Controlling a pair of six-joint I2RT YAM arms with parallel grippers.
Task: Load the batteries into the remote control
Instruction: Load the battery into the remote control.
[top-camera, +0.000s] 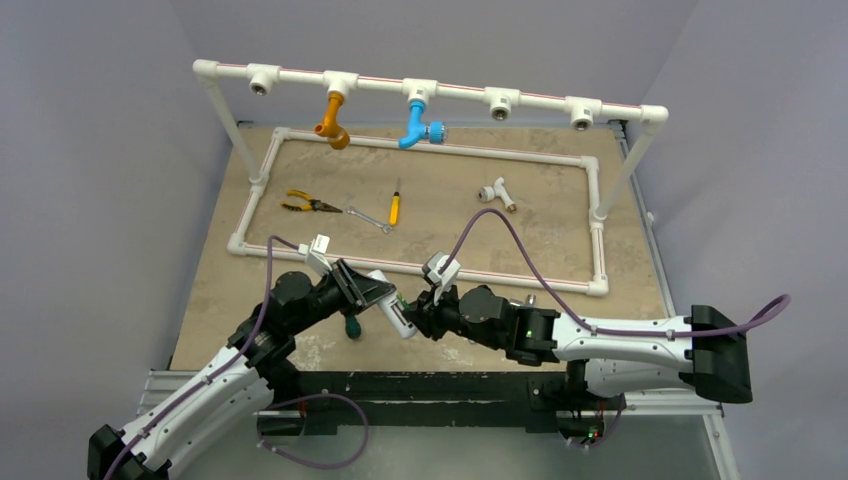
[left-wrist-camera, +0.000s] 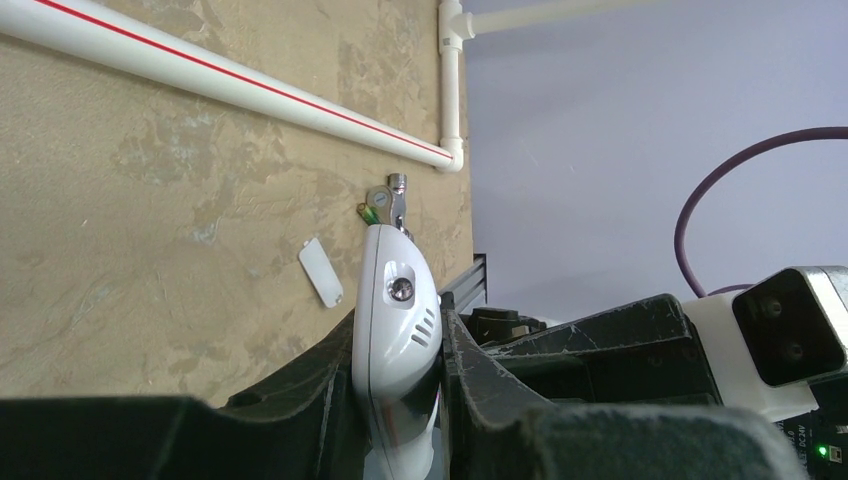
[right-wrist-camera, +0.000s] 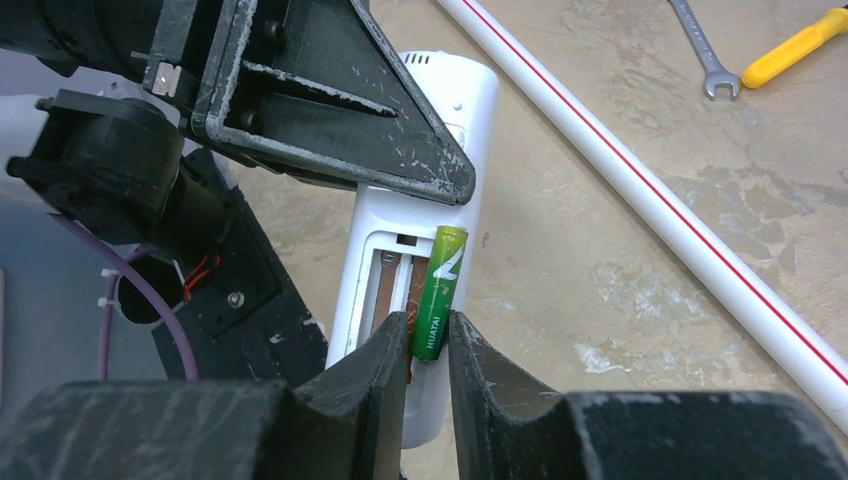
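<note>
The white remote control (left-wrist-camera: 398, 300) is held off the table, back side up, with my left gripper (left-wrist-camera: 398, 322) shut on its upper half. In the top view it slants between the two grippers (top-camera: 397, 314). Its battery recess (right-wrist-camera: 385, 275) is uncovered and shows copper contacts. A green battery (right-wrist-camera: 438, 295) lies along the right side of the recess, its top end raised. My right gripper (right-wrist-camera: 428, 325) is shut on the battery's lower end, a finger on each side. A small flat white cover plate (left-wrist-camera: 320, 272) lies on the table.
A white pipe frame (top-camera: 590, 190) borders the work area, with yellow pliers (top-camera: 305, 204), a wrench (top-camera: 368, 218), a yellow screwdriver (top-camera: 395, 208) and a white tee fitting (top-camera: 497, 192) inside. A dark green screwdriver (top-camera: 352, 326) sits under the left arm. Orange and blue taps hang from the rear rail.
</note>
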